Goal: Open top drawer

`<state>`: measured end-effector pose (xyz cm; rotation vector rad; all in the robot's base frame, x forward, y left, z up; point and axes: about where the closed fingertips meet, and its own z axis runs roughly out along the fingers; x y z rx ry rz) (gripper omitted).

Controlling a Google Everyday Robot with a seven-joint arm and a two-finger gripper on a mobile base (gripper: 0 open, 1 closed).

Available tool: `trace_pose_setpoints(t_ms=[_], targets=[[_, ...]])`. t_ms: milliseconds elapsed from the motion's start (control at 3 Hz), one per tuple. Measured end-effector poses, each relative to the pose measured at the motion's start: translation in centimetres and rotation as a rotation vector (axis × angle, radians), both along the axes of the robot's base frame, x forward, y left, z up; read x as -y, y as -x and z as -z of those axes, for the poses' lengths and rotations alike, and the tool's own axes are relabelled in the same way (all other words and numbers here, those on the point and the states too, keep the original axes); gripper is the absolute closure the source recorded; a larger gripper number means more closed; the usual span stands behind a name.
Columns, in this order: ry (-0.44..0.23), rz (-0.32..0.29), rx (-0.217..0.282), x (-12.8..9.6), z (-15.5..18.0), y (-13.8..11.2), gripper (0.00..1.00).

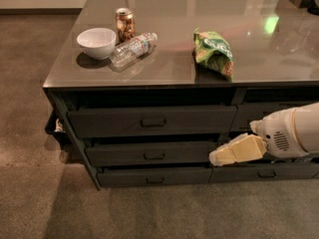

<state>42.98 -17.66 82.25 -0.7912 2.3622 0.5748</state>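
We see the gripper (216, 158) low at the right, a pale wedge with its jaws wide open and nothing between them. It hangs in front of the right end of the middle drawer (149, 154). The top drawer (152, 121) lies up and to the left of the jaws, apart from them, and its handle (153, 122) is untouched. Higher still, on the counter (164, 76), we see a green bag (214, 51) just above the jaws. Farther left of them are a bottle (132, 48), a can (124, 24) and a white bowl (97, 41).
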Motion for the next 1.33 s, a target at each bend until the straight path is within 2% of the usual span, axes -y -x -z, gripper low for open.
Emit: trace_pose_setpoints(t_ms=[667, 1000, 1333], targets=[[-0.025, 0.016, 0.019, -0.4, -0.7, -0.5, 0.00], [-0.071, 0.018, 0.071, -1.9, -1.1, -1.4, 0.00], [-0.128, 0.030, 0.139, -5.3, -1.5, -2.8, 0.00]])
